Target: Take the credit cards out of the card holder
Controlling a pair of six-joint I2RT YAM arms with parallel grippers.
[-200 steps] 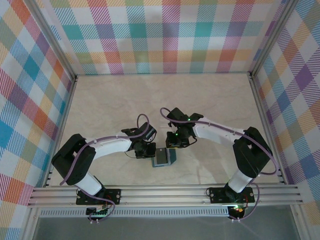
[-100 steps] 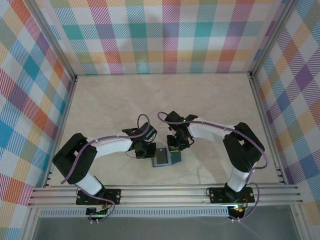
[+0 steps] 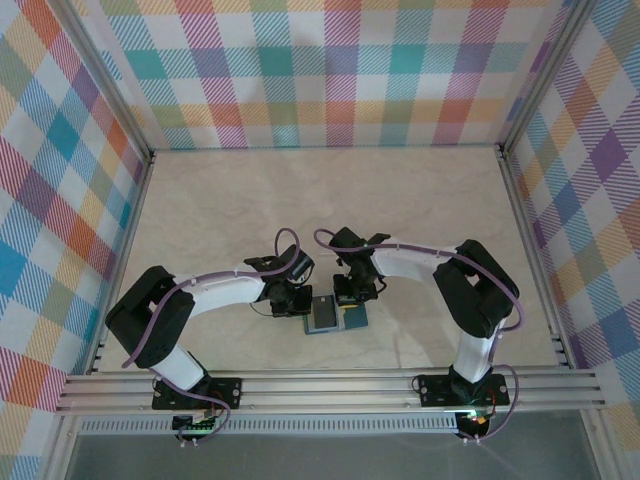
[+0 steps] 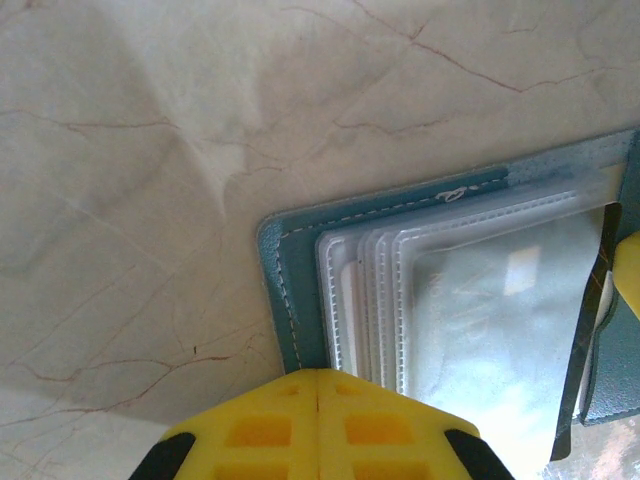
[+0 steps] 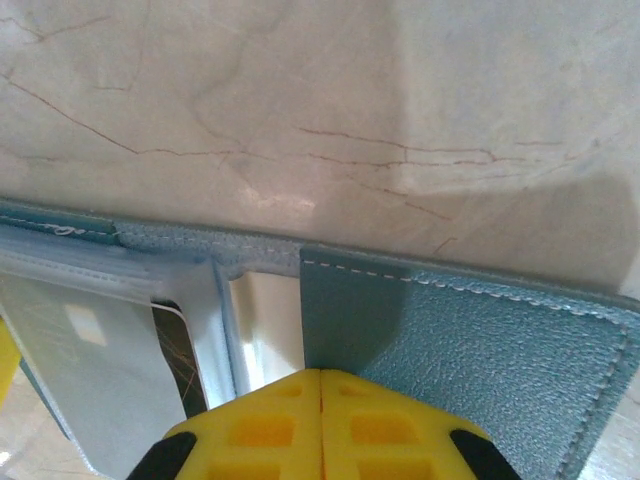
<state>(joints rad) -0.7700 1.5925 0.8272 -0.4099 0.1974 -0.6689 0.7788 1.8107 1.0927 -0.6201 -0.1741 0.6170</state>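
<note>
— Since a second ago my right hand (image 5: 320, 385) has come down onto the card holder (image 3: 335, 318) and its fingers (image 5: 260, 440) have pressed together; my left hand (image 4: 318, 385) stays pressed shut at the opposite edge.
— What's around it?
— Marble table (image 3: 250, 200); the holder lies open between my two hands, near my bases.
— And inside?
— Clear sleeves (image 4: 480, 320) fan over its teal cover. Behind one sleeve a dark card (image 5: 172, 350) is tucked, partly hidden.

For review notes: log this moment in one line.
left fingers shut at card holder | right fingers shut at its flap | credit card not yet out
</note>
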